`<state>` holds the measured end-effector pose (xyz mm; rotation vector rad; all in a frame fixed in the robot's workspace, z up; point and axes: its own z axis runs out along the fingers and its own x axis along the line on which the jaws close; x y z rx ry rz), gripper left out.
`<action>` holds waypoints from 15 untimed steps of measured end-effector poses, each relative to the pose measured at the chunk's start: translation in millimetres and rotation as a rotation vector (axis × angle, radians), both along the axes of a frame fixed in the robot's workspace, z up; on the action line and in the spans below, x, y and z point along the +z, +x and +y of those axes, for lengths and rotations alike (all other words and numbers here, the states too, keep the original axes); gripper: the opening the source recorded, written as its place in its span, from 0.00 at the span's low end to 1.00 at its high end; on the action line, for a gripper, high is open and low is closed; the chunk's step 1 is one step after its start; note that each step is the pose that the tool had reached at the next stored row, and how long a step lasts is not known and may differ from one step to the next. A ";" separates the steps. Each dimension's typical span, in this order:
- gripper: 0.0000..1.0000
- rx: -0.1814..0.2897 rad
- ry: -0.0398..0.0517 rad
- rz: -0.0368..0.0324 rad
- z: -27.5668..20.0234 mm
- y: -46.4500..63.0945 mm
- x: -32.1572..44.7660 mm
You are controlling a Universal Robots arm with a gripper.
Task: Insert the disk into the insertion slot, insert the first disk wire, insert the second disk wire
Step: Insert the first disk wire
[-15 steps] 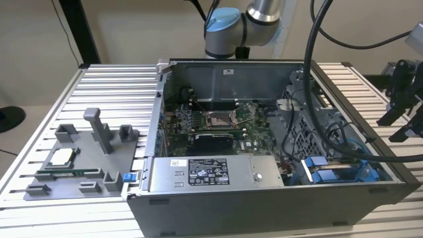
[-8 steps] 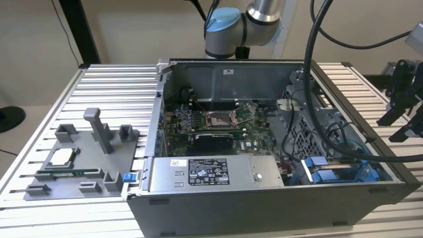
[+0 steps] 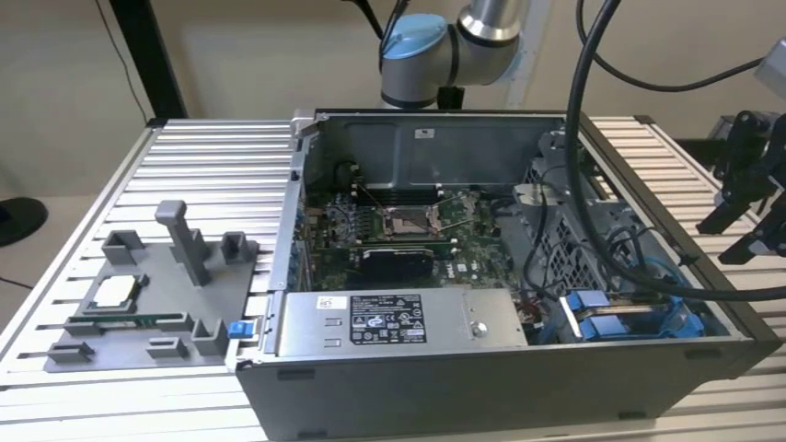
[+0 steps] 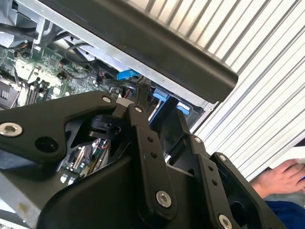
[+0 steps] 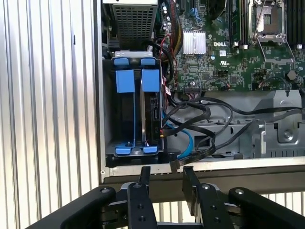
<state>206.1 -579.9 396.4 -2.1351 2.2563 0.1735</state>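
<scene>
Case walls box in the insertion slot [image 3: 559, 262] at the exterior view's right. The disk [image 3: 610, 320] sits there in its blue plastic carrier, just beside the grey power-supply box [image 3: 399, 322]. The ribbed aluminium table [image 3: 184, 166] lies open all round.

In the first wrist view the gripper [image 5: 164, 183] hangs just outside the case rim, its black fingers parted and empty. Black cables [image 5: 205, 107] crowd the disk's side.

In the second wrist view a person's hand [image 4: 281, 176] lies near the table's edge.

Arm [image 3: 494, 20]: silver-grey tube, light-blue joint cap [image 3: 411, 39].
Gripper [image 5: 166, 170]: matte black jointed links, silver screw heads [image 4: 163, 199].
Cable [image 3: 587, 138]: thick, black.
</scene>
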 end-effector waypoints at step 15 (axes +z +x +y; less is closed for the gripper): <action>1.00 0.000 0.0001 0.0011 0.0 1.3 -5.9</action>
